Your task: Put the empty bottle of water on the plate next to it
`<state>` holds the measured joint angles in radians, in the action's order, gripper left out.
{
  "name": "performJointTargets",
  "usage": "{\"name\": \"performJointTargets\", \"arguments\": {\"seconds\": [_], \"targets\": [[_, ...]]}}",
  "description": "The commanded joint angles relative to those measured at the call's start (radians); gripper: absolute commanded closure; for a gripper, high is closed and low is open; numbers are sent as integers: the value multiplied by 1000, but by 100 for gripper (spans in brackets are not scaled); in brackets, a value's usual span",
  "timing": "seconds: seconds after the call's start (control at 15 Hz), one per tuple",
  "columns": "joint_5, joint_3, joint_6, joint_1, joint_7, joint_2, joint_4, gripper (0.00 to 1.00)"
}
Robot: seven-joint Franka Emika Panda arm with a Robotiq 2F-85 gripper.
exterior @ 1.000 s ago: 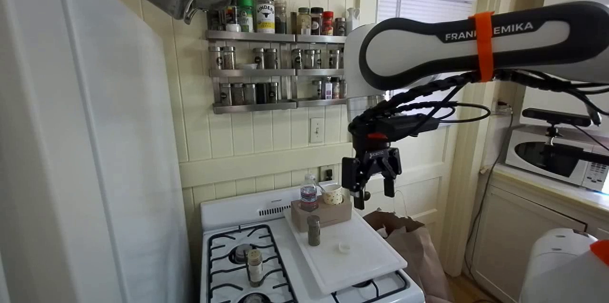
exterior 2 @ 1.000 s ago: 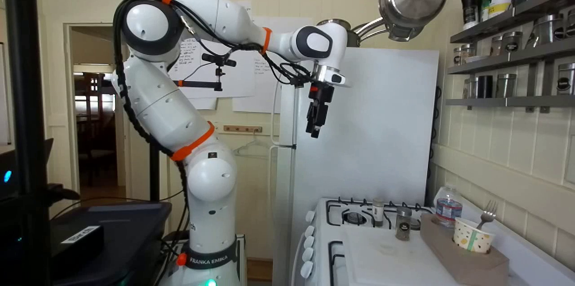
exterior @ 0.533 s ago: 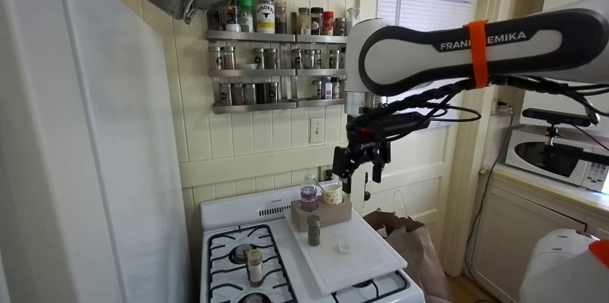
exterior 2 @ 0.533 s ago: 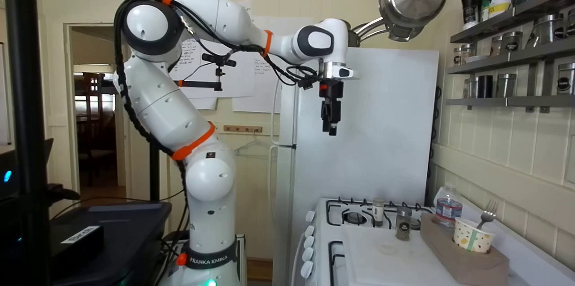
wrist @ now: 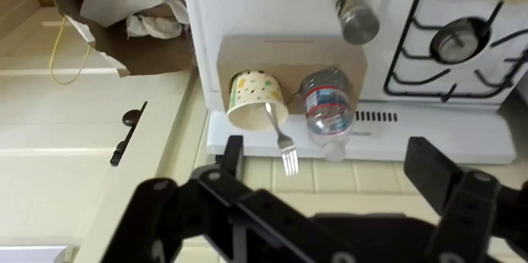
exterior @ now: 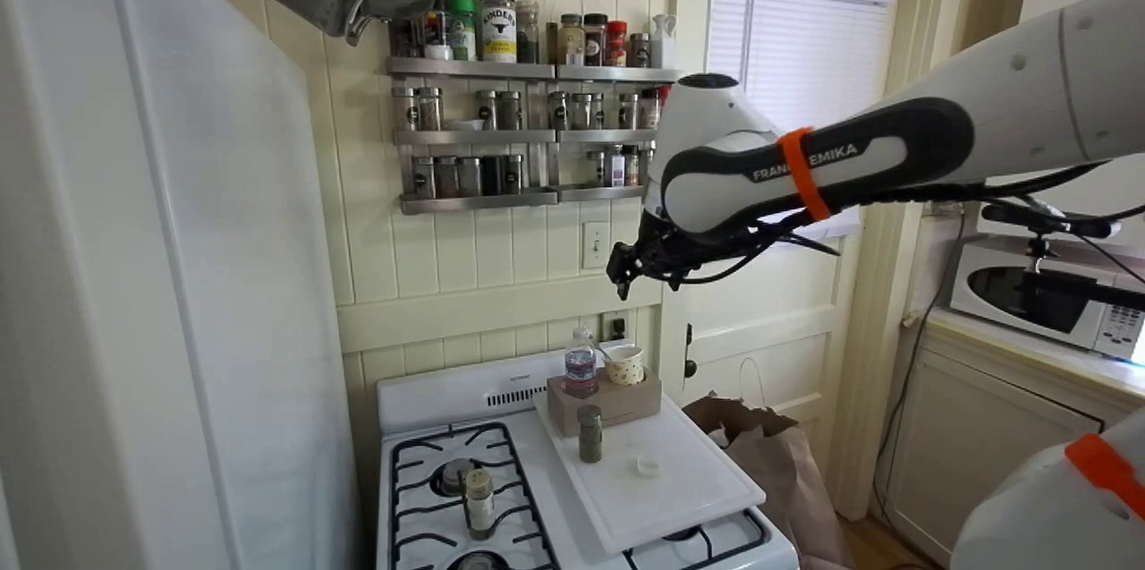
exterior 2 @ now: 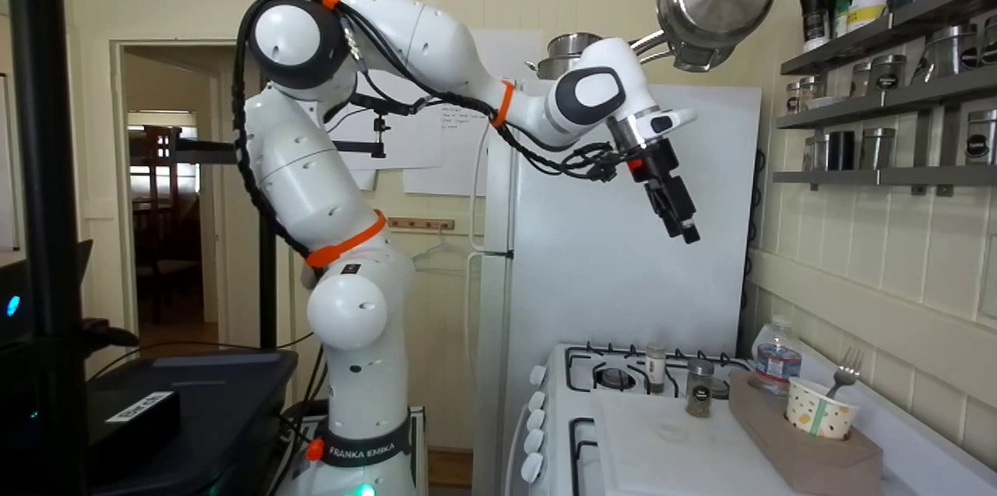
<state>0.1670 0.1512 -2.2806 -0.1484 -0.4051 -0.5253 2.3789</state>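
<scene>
Water bottle (exterior: 580,366): in an exterior view, upright in the cardboard holder (exterior: 626,406) at the back end of the white tray (exterior: 689,498), which presumably serves as the plate.
Gripper (exterior: 649,288): at 1 o'clock of the bottle, above and well apart; the step in hand is judged to be the approach.
Spice jar (exterior: 590,434): on the tray at 6 o'clock of the bottle; the broadest setting-down stretch lies at 4 to 5 o'clock, past a small pale round object (exterior: 648,466).
Hanging pan (exterior 2: 716,1): in an exterior view, at 12 o'clock of the gripper, with wall shelves (exterior 2: 896,98) at 2; descent toward 5 o'clock avoids both.
Fingers (wrist: 431,174): in the wrist view, wide apart and holding nothing; the bottle appears between them, toward 12 o'clock.
Paper cup (wrist: 255,89): near the bottle at 9 o'clock, its fork (wrist: 285,142) leaning toward 5; a finger lowered there may catch the tines, so a slight wrist turn seems wise.
Back panel (wrist: 445,135): at 6 o'clock, probably leaving little depth; a gentle neck grip, then a straight lift, should suit thin plastic.
Paper bag (wrist: 152,58): beyond the tray's edge at 10 o'clock; the carry is best aimed toward 11.
</scene>
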Motion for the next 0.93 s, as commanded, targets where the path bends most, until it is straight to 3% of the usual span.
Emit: {"name": "performJointTargets", "arguments": {"seconds": [0.0,0.07,0.13,0.47,0.87], "targets": [[157,40,-156,-127,-201,144,-22,0],[214,52,-145,-162,-260,177,-36,0],[142,0,-126,-85,-155,112,-7,0],[265,21,-147,-139,-284,202,-41,0],[203,-43,-333,-69,-219,420,-126,0]]}}
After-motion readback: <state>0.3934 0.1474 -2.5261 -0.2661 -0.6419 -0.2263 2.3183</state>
